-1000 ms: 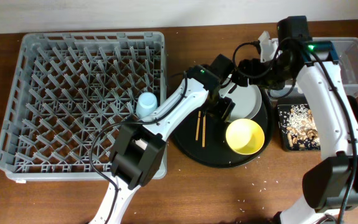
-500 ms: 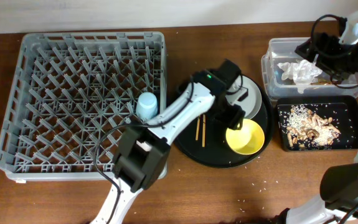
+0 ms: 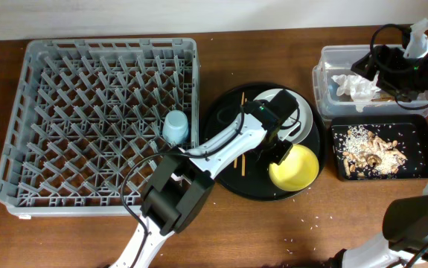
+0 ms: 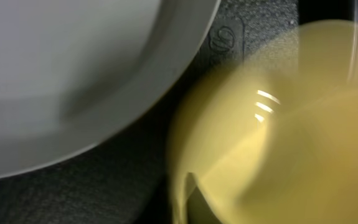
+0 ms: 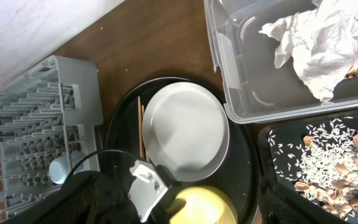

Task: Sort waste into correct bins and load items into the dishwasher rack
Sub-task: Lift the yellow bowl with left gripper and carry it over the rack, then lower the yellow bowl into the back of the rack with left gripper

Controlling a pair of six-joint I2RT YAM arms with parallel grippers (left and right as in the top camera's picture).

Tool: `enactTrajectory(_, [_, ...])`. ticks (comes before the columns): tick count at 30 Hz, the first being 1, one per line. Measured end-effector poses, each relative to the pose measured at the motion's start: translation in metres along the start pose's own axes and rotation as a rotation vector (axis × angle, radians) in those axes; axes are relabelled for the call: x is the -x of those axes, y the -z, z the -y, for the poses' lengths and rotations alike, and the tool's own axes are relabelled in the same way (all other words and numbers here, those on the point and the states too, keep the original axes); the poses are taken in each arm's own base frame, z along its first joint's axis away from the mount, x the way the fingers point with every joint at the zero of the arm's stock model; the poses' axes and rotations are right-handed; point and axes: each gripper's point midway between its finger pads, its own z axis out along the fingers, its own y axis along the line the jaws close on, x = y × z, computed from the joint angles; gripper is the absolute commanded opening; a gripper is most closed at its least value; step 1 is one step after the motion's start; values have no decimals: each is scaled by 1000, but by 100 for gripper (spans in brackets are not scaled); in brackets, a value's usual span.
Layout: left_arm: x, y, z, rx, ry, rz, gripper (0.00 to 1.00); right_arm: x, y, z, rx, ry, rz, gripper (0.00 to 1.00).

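Note:
My left gripper (image 3: 282, 155) is shut on the back-left rim of the yellow bowl (image 3: 297, 167), which sits on the round black tray (image 3: 225, 160); the left wrist view is filled by that bowl (image 4: 291, 124) and the white plate (image 4: 73, 68). The plate (image 3: 292, 112) lies just behind the bowl. Two wooden chopsticks (image 3: 237, 155) rest on the tray's left side. A light-blue cup (image 3: 175, 126) stands in the grey dishwasher rack (image 3: 87, 112). My right gripper (image 3: 375, 65) hangs open above the clear tub (image 3: 325, 78), which holds the crumpled tissue (image 3: 355, 85).
The shallow black tray (image 3: 422, 126) in front of the tub holds rice crumbs and brown food scraps (image 3: 366, 152). A few crumbs lie on the wooden table near its front edge. The rack fills the left half of the table.
My left gripper has closed on the bowl's rim after sliding from the plate towards it. The right arm swung right from above the round tray, and the tissue now lies in the clear tub.

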Motion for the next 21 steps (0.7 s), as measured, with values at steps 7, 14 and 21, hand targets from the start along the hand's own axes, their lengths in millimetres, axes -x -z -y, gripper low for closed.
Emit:
enactTrajectory(7, [7, 35, -15, 13, 61, -11, 1, -1, 0, 1, -5, -1, -4, 98])
enactTrajectory(14, [47, 203, -127, 305, 225, 317, 1, -1, 0, 1, -5, 1, -4, 98])
enactTrajectory(21, [28, 336, -266, 1029, 408, 506, 1, -1, 0, 1, -8, 1, -4, 98])
